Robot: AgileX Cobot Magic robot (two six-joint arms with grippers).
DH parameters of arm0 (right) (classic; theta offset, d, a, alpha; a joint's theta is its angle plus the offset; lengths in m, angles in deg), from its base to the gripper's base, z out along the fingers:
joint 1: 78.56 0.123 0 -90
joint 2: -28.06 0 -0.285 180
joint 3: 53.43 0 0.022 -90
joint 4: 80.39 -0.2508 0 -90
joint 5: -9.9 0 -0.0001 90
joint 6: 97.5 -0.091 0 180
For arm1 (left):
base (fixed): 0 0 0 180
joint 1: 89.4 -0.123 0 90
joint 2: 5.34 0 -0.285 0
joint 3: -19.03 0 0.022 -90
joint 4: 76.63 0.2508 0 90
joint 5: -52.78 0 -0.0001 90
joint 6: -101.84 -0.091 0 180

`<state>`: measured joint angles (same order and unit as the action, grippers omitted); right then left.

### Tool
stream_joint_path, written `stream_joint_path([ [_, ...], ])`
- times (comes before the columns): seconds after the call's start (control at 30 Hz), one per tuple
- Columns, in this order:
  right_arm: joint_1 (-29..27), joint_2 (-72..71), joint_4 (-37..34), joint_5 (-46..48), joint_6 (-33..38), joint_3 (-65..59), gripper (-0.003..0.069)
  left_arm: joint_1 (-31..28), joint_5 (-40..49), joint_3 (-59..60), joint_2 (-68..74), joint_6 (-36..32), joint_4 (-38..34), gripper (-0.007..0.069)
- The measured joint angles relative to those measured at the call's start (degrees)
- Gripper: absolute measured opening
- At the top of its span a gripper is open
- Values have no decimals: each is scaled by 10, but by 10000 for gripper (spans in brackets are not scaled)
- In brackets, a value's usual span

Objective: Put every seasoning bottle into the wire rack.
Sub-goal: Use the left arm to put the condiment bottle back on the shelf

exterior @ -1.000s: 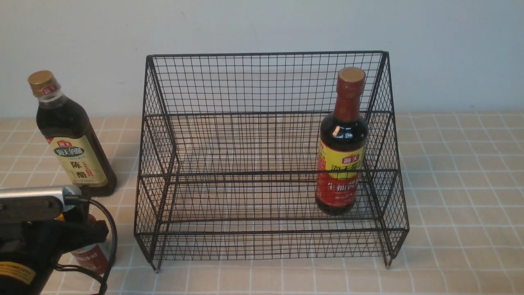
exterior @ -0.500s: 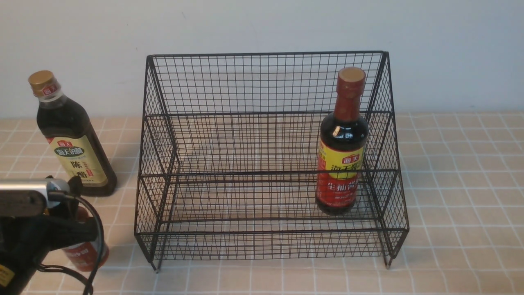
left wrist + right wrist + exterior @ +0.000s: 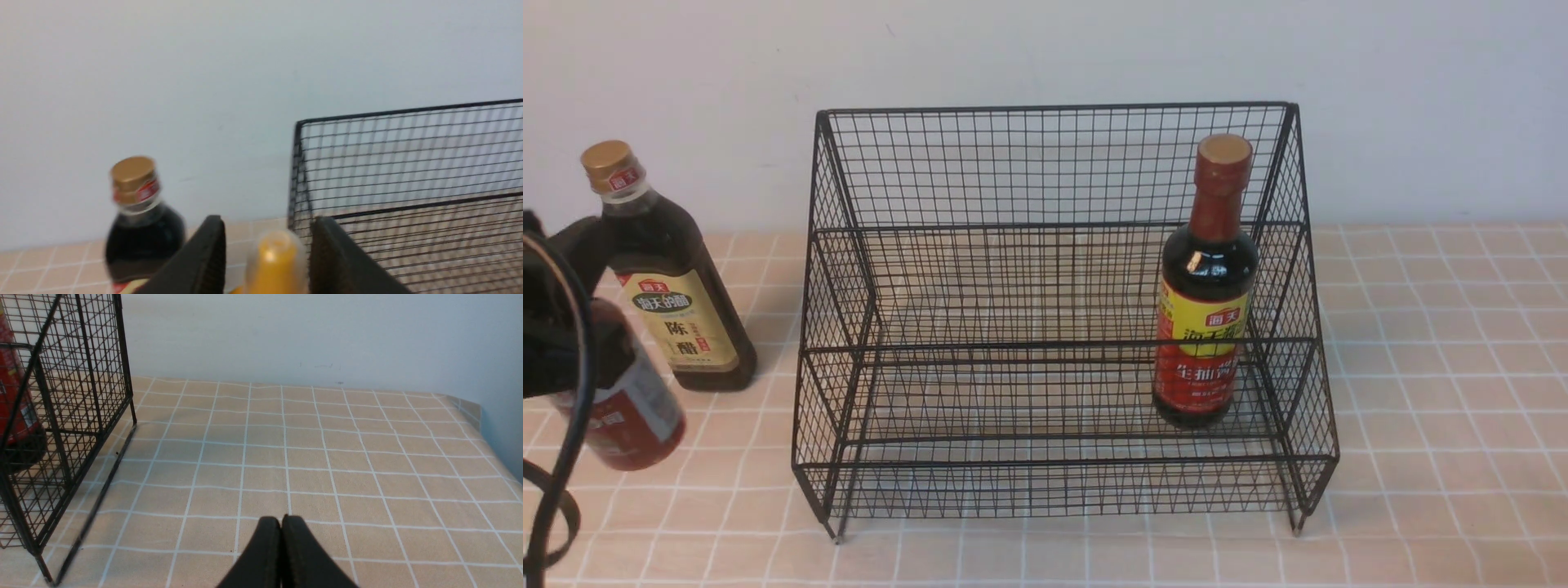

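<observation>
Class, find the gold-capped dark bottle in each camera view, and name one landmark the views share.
Front view: gold-capped dark bottle stands far left, outside the wire rack.
Left wrist view: cap and shoulder show, beside the rack's corner post.
Right wrist view: not in it.
Shared landmark: the wire rack, in all three.

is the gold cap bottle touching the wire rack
Apart: the front view shows bare tablecloth between the gold-cap bottle and the wire rack.

Rack (image 3: pixel 1054 107) left, middle free; red-neck bottle (image 3: pixel 1205 327) right.
</observation>
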<state>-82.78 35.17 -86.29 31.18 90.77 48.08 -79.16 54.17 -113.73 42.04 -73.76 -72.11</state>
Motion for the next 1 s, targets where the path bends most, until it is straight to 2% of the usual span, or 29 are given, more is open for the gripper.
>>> stream_joint_path([
  [0.07, 0, 0, 0, 0, 0, 0, -12, 54, -2, 0, 8, 7, 0, 248],
  [0.13, 0, 0, 0, 0, 0, 0, -12, 78, -7, 0, 18, 12, 0, 248],
  [0.2, 0, 0, 0, 0, 0, 0, -12, 138, -45, 0, 48, 14, 4, 248],
  [0.3, 0, 0, 0, 0, 0, 0, -12, 176, -104, 0, 85, 12, 5, 248],
  [0.33, 0, 0, 0, 0, 0, 0, -12, 194, -149, 0, 116, 9, 6, 248],
  [0.73, 0, 0, 0, 0, 9, 0, -12, 210, -372, 0, 335, -5, 8, 248],
  [1.0, 0, 0, 0, 0, 13, 0, -12, 210, -396, -1, 394, 9, 8, 248],
])
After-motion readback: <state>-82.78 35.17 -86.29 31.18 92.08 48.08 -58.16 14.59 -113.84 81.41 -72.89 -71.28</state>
